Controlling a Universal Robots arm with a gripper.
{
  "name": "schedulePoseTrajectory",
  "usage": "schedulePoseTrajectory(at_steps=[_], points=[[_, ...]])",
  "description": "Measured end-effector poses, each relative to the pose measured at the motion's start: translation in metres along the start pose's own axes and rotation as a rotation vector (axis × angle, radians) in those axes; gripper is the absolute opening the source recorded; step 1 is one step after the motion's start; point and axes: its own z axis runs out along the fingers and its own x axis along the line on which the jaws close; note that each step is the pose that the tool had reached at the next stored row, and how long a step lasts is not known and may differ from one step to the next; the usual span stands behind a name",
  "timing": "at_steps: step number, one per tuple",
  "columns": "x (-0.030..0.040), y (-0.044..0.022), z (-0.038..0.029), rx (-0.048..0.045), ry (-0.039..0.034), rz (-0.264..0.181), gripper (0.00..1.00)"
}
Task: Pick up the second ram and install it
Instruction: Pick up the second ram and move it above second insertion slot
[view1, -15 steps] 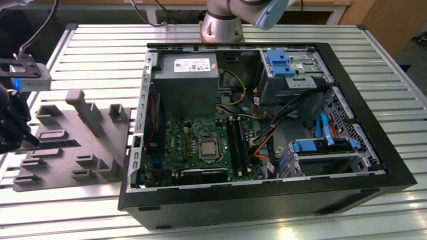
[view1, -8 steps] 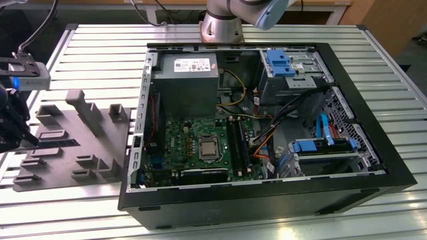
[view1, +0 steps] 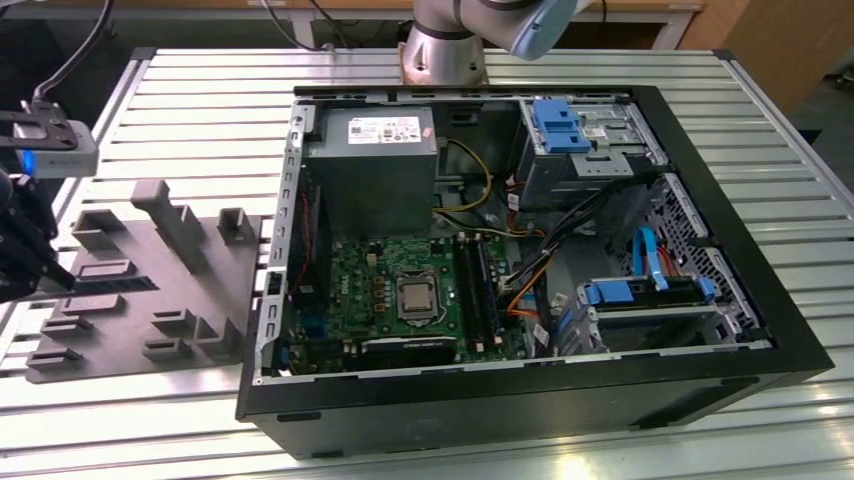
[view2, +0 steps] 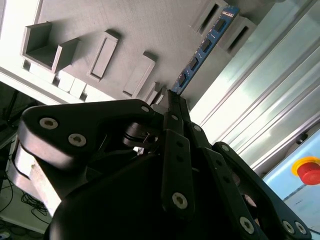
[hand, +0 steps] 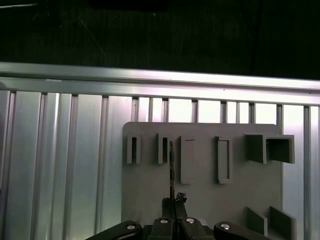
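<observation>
A robotics lab: slatted aluminium bench (view1: 200, 100), opened desktop computer case (view1: 507, 415), grey fixture tray (view1: 160, 290), red stop button (view2: 307, 170).

Exterior view: high, angled down over table (view1: 200, 80), case (view1: 747, 350) in the middle, tray (view1: 134, 290) at the exterior view's left. Both wrist views: close behind gripper (view2: 175, 97) (hand: 172, 202), facing ram (view2: 202, 47) (hand: 171, 165) and tray. All three share tray.
</observation>
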Motion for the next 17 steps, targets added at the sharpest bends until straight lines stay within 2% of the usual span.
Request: schedulePoseTrajectory(at_steps=[17], points=[[-0.0006,0.0005,-0.0104,0.0001,-0.0052,0.0,0.12]])
